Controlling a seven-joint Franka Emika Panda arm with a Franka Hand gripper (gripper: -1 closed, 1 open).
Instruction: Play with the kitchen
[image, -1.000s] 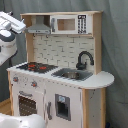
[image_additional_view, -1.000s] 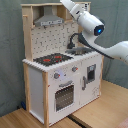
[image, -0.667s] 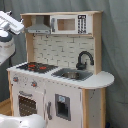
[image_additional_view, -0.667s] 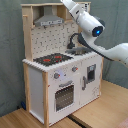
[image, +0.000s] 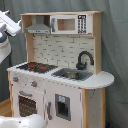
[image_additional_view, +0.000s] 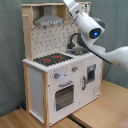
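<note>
Kitchen (image: 60, 75) is standing upright on a wood floor (image_additional_view: 95, 112), in front of a grey curtain (image: 117, 50). Arm (image_additional_view: 90, 27) is reaching over the top, near the microwave (image: 67, 24). Advice: approach slowly, avoiding the faucet (image: 84, 59). Gripper is sitting near the edge of the frame in both exterior views; state of fingers: can't tell.

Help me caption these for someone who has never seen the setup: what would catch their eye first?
The toy kitchen fills the middle in both exterior views, white and light wood, with a red-ringed black hob on its counter beside a sink with a curved black faucet. In the second exterior view, the white robot arm reaches across the upper right, with a glowing blue ring on one joint. A grey hood and a microwave sit up top.
</note>
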